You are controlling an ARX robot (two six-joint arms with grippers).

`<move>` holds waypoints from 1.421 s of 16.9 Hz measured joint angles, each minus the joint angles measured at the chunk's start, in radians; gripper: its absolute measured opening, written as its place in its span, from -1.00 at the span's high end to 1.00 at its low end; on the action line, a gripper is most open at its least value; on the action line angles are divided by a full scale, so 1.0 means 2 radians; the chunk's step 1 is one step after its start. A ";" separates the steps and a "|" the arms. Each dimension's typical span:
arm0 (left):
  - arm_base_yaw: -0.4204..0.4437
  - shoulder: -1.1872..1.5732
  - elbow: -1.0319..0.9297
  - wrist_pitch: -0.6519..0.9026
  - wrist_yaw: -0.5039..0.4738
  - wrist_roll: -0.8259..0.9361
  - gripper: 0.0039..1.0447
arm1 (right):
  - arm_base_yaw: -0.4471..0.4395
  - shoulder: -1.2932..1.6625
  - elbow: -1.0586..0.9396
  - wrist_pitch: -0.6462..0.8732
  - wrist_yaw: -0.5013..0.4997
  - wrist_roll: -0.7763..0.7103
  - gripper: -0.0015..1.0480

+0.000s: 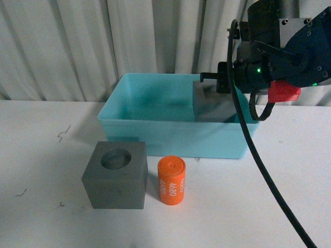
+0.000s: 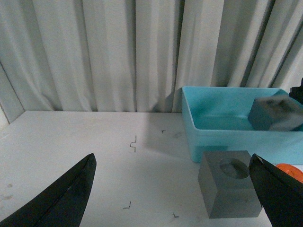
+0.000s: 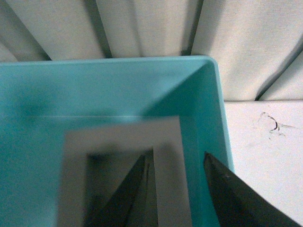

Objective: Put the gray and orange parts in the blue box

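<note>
Right pincer [image 3: 174,158] opens around one wall of square-recess cube [image 3: 123,135] — tilted inside blue box [image 1: 170,137].

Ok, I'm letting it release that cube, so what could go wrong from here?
1. The right gripper is opening around one wall of the square-recess gray cube, which looks tilted in the left wrist view. It may slip or settle crooked.
2. One of its fingers sits close to the right wall of the blue box. Opening could catch that wall and nudge the box.
</note>
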 joint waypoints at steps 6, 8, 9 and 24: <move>0.000 0.000 0.000 0.000 0.000 0.000 -0.88 | -0.024 -0.130 -0.138 0.069 0.039 0.033 -0.91; 0.000 0.000 0.000 0.000 0.000 0.000 -0.88 | -0.054 -0.290 -0.249 0.068 0.038 0.081 -0.87; 0.000 0.000 0.000 0.000 0.000 0.000 -0.88 | -0.064 -0.354 -0.299 0.053 0.040 0.103 -0.87; 0.000 0.000 0.000 0.000 0.000 0.000 -0.88 | -0.134 -0.767 -0.739 0.196 -0.077 -0.079 0.96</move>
